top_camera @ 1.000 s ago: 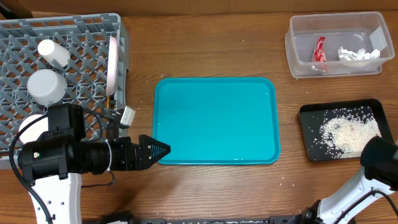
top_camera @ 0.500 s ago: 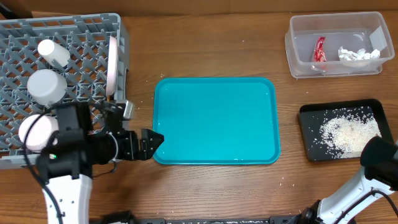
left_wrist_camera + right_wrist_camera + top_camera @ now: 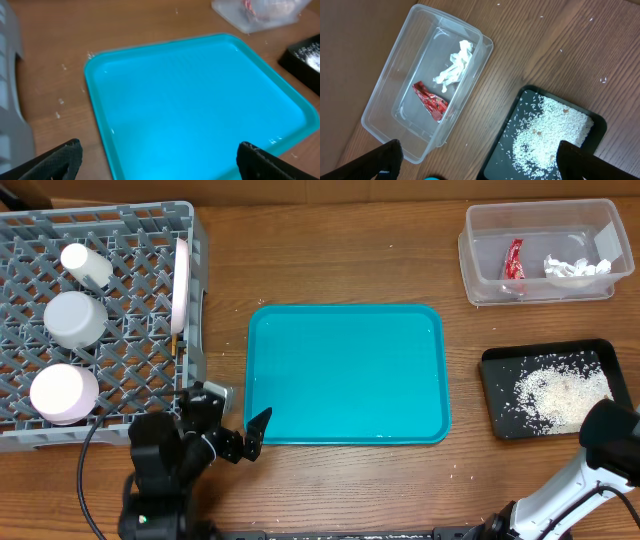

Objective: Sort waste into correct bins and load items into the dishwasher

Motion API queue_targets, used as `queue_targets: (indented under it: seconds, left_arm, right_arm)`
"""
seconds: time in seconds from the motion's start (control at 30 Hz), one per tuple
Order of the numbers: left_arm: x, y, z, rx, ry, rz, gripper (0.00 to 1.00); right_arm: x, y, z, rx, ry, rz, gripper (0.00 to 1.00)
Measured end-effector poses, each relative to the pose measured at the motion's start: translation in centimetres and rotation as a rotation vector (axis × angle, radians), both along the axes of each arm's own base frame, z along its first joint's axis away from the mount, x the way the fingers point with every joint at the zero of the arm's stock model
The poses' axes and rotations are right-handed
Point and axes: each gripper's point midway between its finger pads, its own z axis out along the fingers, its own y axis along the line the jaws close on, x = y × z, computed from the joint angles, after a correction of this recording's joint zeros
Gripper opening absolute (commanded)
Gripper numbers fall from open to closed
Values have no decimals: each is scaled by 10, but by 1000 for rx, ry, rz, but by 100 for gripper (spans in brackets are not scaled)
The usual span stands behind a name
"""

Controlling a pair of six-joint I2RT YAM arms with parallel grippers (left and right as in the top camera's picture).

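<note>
We find the left gripper (image 3: 160, 162) near the front edge, left of centre, its jaws spread wide and holding nothing, by the near-left corner of the teal tray (image 3: 345, 375). The right gripper (image 3: 479, 162) is likewise wide apart and empty, above the right side. The red wrapper (image 3: 514, 260) and tissue (image 3: 572, 268) lie in the clear tub (image 3: 470, 250) at the far right corner. Rice (image 3: 560, 395) covers the black tray (image 3: 500, 370) at the right edge. The plate (image 3: 181, 285), bowls (image 3: 75, 318) and cup (image 3: 85, 265) sit in the grey rack (image 3: 130, 240) at the far left corner.
</note>
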Motion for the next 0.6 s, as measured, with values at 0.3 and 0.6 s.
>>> queue_targets:
  seconds: [0.3, 0.6]
  left_arm:
    - [9, 13, -9, -17, -226, 105, 100]
    - [12, 48, -16, -82, -261, 353, 100]
  right_arm:
    - [0, 0, 0, 0, 0, 0, 100]
    - [0, 0, 0, 0, 1, 1, 100]
